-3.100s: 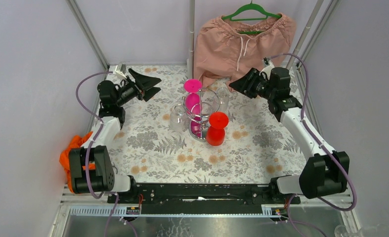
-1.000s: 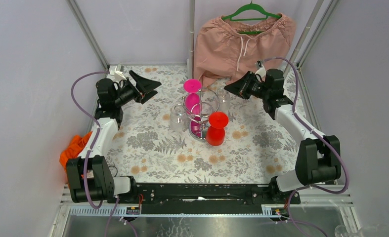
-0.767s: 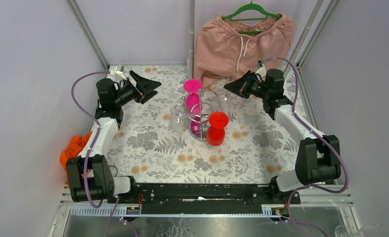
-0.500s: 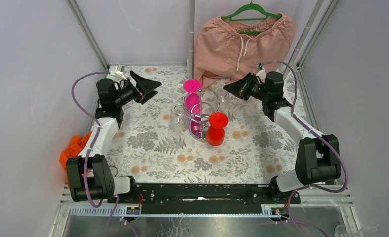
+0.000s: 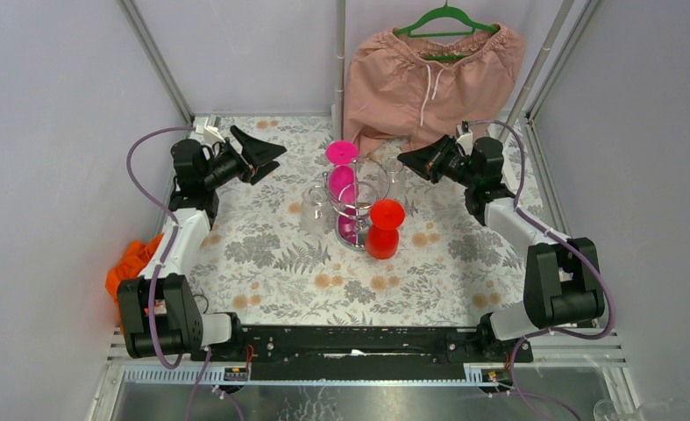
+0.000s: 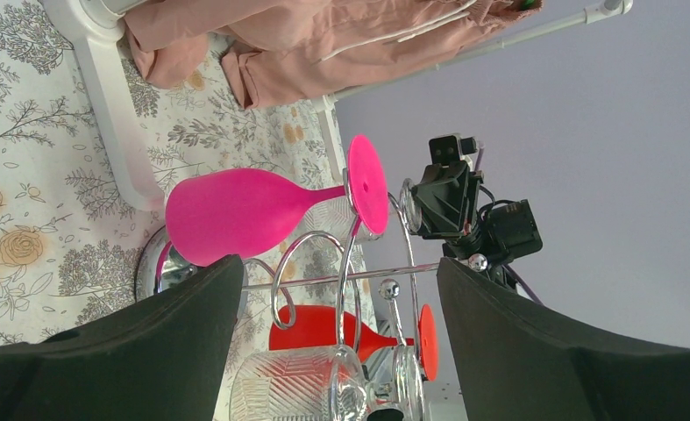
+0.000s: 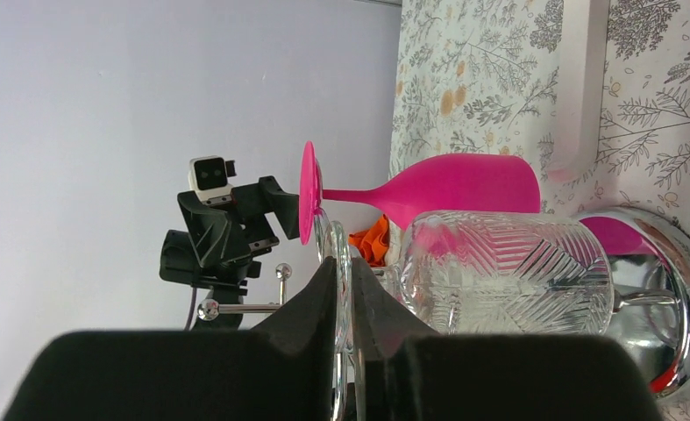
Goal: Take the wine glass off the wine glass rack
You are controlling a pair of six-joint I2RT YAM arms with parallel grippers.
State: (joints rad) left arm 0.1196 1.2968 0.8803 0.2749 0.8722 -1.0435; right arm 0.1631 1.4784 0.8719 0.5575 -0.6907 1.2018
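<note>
The chrome wine glass rack (image 5: 356,189) stands mid-table with glasses hanging upside down: a pink one (image 5: 342,158), a red one (image 5: 385,226), a clear one on its left (image 5: 315,209) and a clear wine glass (image 5: 395,178) on its right. My right gripper (image 5: 409,164) is shut on the round foot of that right clear glass; in the right wrist view the gripper (image 7: 343,272) pinches the foot edge, the ribbed bowl (image 7: 508,272) beside it. My left gripper (image 5: 266,151) is open and empty, well left of the rack, and the left wrist view shows it (image 6: 339,272) facing the rack (image 6: 350,263).
A white pole (image 5: 339,61) stands just behind the rack. Pink shorts on a green hanger (image 5: 433,74) hang at the back right, close to my right arm. An orange cloth (image 5: 129,263) lies off the table's left edge. Slanted frame posts stand at both back corners.
My right gripper has moved left and a little lower, in to the rack's right side. The left arm swung slightly earlier and has since held still.
</note>
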